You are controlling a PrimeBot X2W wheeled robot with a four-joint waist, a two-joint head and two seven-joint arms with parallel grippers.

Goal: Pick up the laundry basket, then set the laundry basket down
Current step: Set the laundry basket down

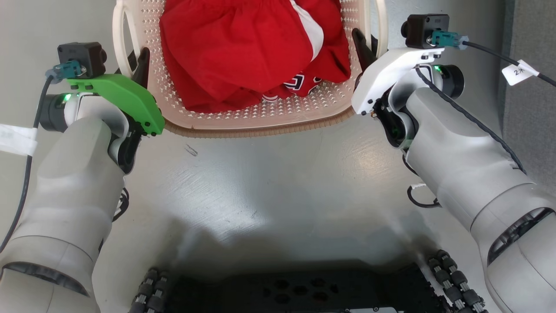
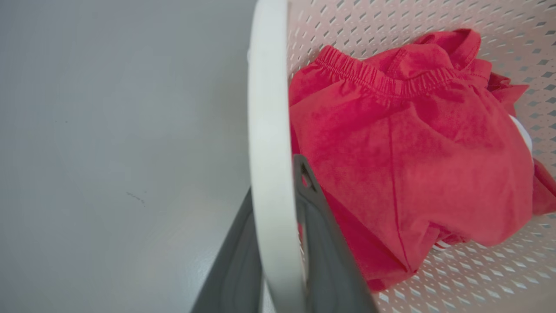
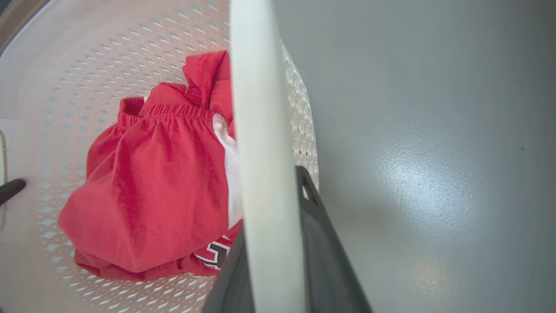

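Note:
The laundry basket [image 1: 260,116] is cream-white and perforated, with a brown woven rim, and sits at the top centre of the head view. Red clothing [image 1: 243,48] with white trim lies inside it. My left gripper [image 1: 137,65] is shut on the basket's left loop handle [image 1: 118,39]. In the left wrist view that white handle [image 2: 269,130] runs between the two dark fingers [image 2: 323,243]. My right gripper [image 1: 367,48] is shut on the right loop handle [image 1: 382,21], and in the right wrist view this handle [image 3: 260,152] is pinched between the fingers [image 3: 323,252]. Whether the basket touches the floor I cannot tell.
Glossy grey floor [image 1: 269,182] stretches between the basket and my dark wheeled base [image 1: 282,291]. A darker grey strip [image 1: 532,100] runs along the right edge. A cable with a white tag [image 1: 517,71] hangs off my right wrist.

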